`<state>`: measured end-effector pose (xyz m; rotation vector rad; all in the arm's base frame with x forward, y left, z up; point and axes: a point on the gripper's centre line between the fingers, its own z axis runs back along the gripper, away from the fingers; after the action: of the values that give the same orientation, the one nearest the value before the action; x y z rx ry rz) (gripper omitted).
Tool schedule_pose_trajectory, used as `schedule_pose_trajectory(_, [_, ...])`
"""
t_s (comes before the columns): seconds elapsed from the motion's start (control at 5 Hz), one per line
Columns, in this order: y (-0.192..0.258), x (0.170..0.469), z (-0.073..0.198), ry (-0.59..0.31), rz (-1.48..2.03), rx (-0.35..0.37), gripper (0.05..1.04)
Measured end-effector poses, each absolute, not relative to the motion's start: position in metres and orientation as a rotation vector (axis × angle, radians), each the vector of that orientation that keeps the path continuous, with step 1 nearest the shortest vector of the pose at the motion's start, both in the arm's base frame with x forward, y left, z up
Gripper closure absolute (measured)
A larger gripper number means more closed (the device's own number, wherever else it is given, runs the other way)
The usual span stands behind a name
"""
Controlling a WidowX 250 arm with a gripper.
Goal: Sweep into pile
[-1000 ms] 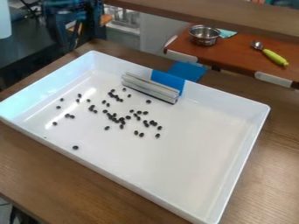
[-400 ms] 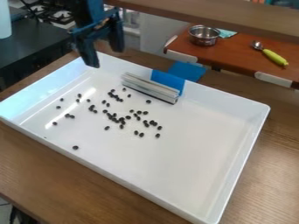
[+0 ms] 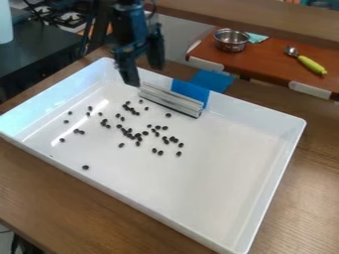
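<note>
The black gripper [image 3: 145,75], its fingers apart and empty, hangs over the far wall of the white plastic tray [image 3: 218,183]. Just inside that wall, beyond scattered dark beans [image 3: 130,135], the ridged silver bar [image 3: 169,100] looks light, stiff, slippery: pinch mid-length.

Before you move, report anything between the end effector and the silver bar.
Nothing visible stands between them. The end effector hangs near one end of the silver bar; the tray's far wall seems to pass below it.
</note>
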<state>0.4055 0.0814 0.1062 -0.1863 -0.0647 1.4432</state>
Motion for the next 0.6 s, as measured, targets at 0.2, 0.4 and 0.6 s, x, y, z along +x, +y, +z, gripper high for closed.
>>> schedule_pose_trajectory(0.2, [0.071, 0.416, 0.09, -0.085, 1.441, -0.136, 0.083])
schedule_pose_trajectory(0.4, [0.063, 0.425, 0.075, -0.101, 1.44, -0.094, 0.083])
schedule_pose_trajectory(0.6, [0.059, 0.43, 0.068, -0.116, 1.44, -0.073, 0.083])
